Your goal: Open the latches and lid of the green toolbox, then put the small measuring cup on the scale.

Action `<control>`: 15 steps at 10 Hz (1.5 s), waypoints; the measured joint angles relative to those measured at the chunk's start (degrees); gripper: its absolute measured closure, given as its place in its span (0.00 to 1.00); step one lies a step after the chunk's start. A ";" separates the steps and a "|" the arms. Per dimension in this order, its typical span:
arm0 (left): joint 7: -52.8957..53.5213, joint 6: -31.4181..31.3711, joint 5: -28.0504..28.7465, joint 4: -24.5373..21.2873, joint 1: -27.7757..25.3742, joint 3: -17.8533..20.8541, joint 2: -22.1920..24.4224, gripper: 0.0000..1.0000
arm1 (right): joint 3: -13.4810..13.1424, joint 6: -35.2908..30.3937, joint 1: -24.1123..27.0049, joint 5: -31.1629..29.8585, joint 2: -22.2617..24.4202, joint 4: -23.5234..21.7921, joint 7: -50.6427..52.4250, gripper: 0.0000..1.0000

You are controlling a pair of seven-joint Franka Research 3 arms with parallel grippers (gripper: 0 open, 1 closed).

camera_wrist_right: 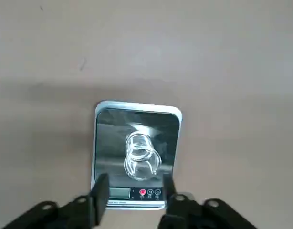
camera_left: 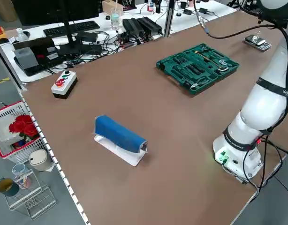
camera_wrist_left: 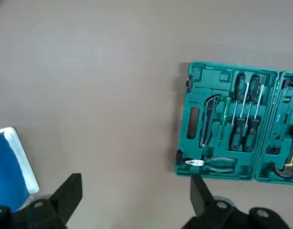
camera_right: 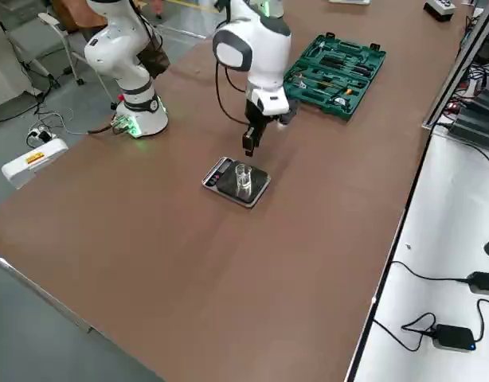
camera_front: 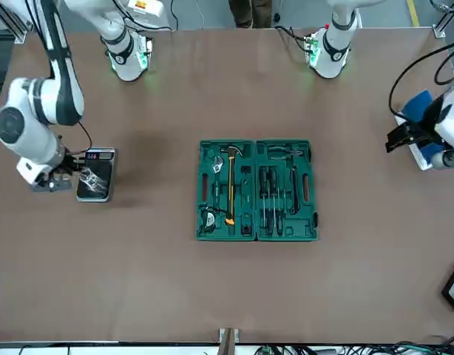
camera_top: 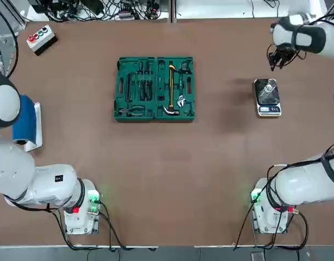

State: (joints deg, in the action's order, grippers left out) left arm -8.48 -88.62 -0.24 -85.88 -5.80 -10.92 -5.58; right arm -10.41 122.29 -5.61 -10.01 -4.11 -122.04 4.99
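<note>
The green toolbox (camera_top: 155,88) lies open flat at mid-table. Its lid (camera_top: 136,87), with pliers and screwdrivers, is folded out beside the half holding the yellow-handled hammer (camera_top: 171,87). Two small black latches (camera_wrist_left: 189,82) show on the lid's outer long edge. The scale (camera_top: 267,98) sits at the right, and the small measuring cup (camera_wrist_right: 140,155) stands upright on its black plate. My right gripper (camera_wrist_right: 133,191) hovers well above the scale's far end, open, with nothing between its fingers. My left gripper (camera_wrist_left: 134,195) hangs open high over the table's left side.
A blue-topped block on a white base (camera_top: 26,122) lies near the left edge under my left arm. A grey button box (camera_top: 41,39) sits at the far left corner. Cables and equipment line the far edge beyond the table.
</note>
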 joint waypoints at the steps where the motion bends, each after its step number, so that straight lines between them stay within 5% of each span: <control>1: 0.00 -0.01 0.15 0.09 -0.01 -0.34 0.01 0.00 | 0.16 -2.60 -0.01 0.95 1.67 1.85 0.02 0.26; 4: 0.00 -0.33 0.21 0.19 -0.16 -0.34 0.01 0.00 | 0.55 -13.58 0.03 8.30 5.16 10.00 0.16 0.02; 7: 1.77 -1.30 0.30 0.23 -0.16 -0.35 0.01 0.00 | 7.79 -26.33 2.45 8.89 5.83 24.19 -4.74 0.00; 9: 1.96 -1.32 0.31 0.27 -0.16 -0.36 0.02 0.00 | 10.82 -29.36 4.93 8.85 5.95 30.11 -6.09 0.00; 15: 1.97 -1.33 0.31 0.28 -0.38 -0.31 0.01 0.00 | 10.99 -29.64 10.21 8.82 4.94 31.96 -5.48 0.00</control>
